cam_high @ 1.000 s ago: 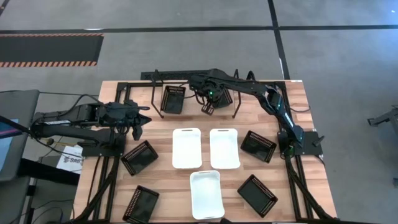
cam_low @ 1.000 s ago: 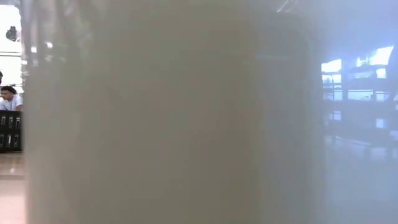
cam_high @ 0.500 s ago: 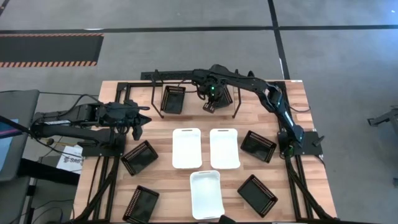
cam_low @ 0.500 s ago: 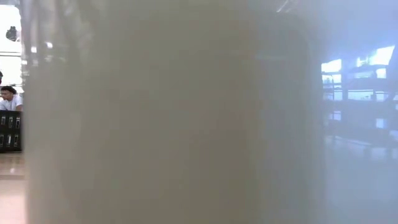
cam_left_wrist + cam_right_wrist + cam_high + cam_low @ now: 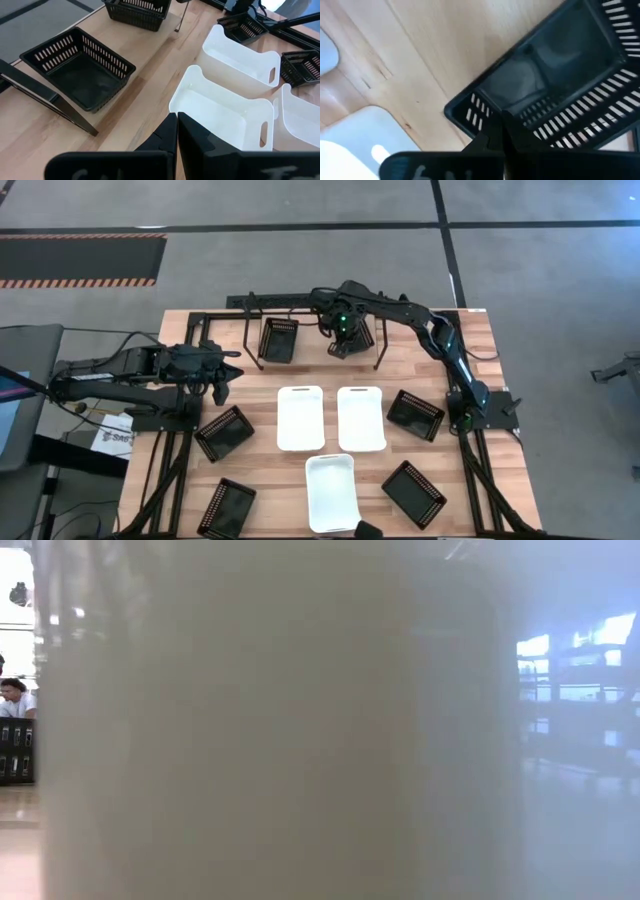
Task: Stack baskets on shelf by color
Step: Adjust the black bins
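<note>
**Black basket standing on the shelf**

While the left gripper [image 5: 222, 372] is kept pressed together and idle over the surface's left edge, the right gripper is shut and empty at the rim of a black basket [image 5: 343, 340] on the shelf [image 5: 300, 305], beside one already placed [image 5: 278, 338]. Placing appears to be the step in hand; next, the basket need only be nudged straight. Its mesh walls look light and stiff. Four black and three white baskets [image 5: 300, 418] lie unsorted.

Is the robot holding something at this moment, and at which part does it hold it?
The right gripper holds nothing; its shut fingers are at the slotted side wall of a black basket on the shelf. The left gripper is shut and holds nothing.
</note>
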Controlling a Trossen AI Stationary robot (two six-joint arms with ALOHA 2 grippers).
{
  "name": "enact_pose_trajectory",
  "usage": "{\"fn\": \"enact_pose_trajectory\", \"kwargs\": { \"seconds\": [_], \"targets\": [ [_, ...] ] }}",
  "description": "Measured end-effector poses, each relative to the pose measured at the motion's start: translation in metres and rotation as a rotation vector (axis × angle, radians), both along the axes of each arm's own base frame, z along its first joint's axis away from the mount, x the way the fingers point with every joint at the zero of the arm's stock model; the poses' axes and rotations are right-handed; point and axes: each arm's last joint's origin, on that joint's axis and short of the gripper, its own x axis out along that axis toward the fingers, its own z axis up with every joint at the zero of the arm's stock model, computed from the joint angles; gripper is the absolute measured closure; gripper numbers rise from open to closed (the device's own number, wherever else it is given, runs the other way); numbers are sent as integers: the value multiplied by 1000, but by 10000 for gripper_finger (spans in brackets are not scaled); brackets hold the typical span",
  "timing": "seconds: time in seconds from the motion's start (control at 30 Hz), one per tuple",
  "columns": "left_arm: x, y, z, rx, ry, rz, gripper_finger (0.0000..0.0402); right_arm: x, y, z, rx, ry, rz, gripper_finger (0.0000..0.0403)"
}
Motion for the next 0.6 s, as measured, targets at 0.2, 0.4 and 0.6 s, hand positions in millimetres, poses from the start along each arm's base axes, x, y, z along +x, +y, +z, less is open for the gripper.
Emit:
{"fn": "enact_pose_trajectory", "kwargs": {
  "seconds": [0.2,0.4,0.6],
  "targets": [
    [0,0,0,0,0,0,402,-1,3,-4,15,32,10,403],
    [0,0,0,0,0,0,402,-4,16,-33,71,134,82,403],
    [0,0,0,-3,0,-5,401,-3,22,-46,78,151,96,403]
  ]
}}
